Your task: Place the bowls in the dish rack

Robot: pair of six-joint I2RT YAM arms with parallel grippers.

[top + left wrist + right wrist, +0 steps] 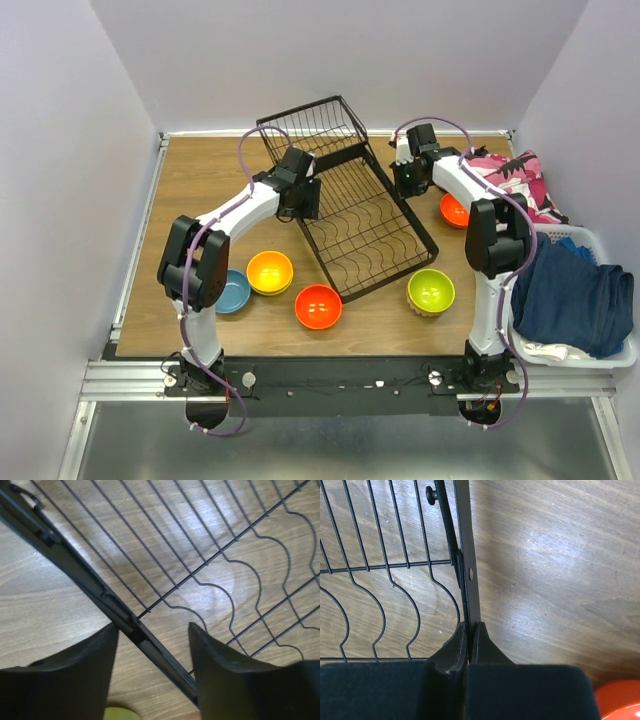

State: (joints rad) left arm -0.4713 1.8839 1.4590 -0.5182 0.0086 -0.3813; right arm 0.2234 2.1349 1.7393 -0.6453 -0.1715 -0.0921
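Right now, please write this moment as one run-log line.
left gripper: open, dish rack rim between fingers | right gripper: shut on rack rim | bowls: five on table, none racked

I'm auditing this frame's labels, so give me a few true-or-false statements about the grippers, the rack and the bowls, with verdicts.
1. The right gripper is shut on the dish rack rim. True.
2. The left gripper is clamped on that rim. False: it is open, straddling the rim.
3. One bowl sits in the rack. False: the rack holds none.
4. The lime green bowl lies right of the rack. True.
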